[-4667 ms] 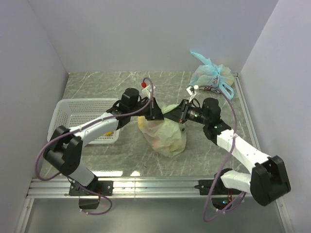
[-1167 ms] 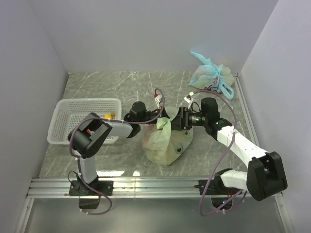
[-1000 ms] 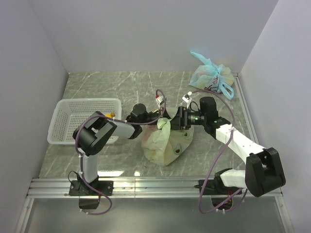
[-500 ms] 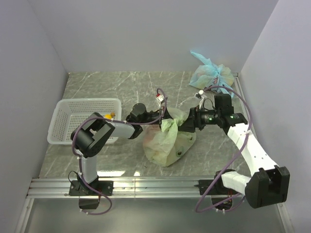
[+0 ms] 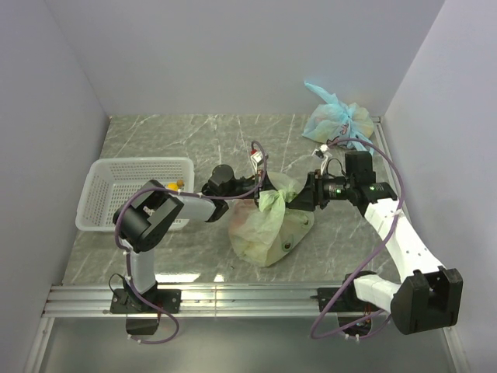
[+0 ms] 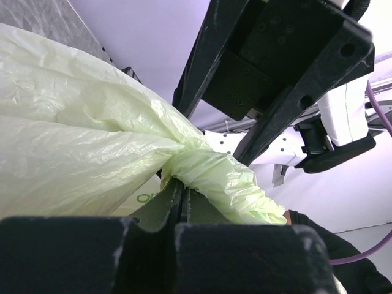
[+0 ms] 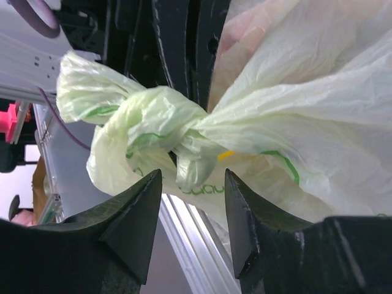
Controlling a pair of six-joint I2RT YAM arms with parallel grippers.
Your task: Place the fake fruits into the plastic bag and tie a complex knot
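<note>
Top external: plastic bag point(image 5: 264, 233) mid-bench point(image 5: 194, 140), knot point(image 5: 272, 200) uppermost, between both arms; right gripper point(image 5: 301, 199) just right of knot.
Left wrist: left gripper point(image 6: 182, 191) pinched shut on bag's twisted neck beside knot.
Right wrist: fingers point(image 7: 138, 211) parted, empty; knot lies crosswise just beyond tips.
</note>
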